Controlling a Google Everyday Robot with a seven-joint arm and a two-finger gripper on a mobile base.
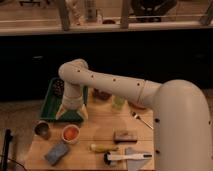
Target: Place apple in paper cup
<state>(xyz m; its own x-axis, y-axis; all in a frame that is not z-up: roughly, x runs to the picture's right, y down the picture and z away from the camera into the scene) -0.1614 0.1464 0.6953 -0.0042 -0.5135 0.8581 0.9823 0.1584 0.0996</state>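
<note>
Pale wood, that's the desk (100,125), lit warm against a dark counter front behind it, with window frames running along the top of the room. The white arm (115,85) sweeps in from the right and bends down, and the gripper (71,115) hangs over the near edge of the green tray (48,102). Its two fingers (60,113) are spread wide, with nothing between them, only the tray showing through the gap. Just below the gripper, towards the camera, stands the paper cup (70,134), and the reddish-orange apple (71,133) sits inside it, apart from the fingers. Left of the cup and down-left of the gripper there's a metal cup (42,130). Further towards the camera lies a blue sponge (57,152). Off to the gripper's right, a green cup (118,102) stands by the arm, with a brown block (125,136) and a yellow item (102,147) nearer the front edge. Something dark rests in the tray behind the gripper, too dim to identify.
</note>
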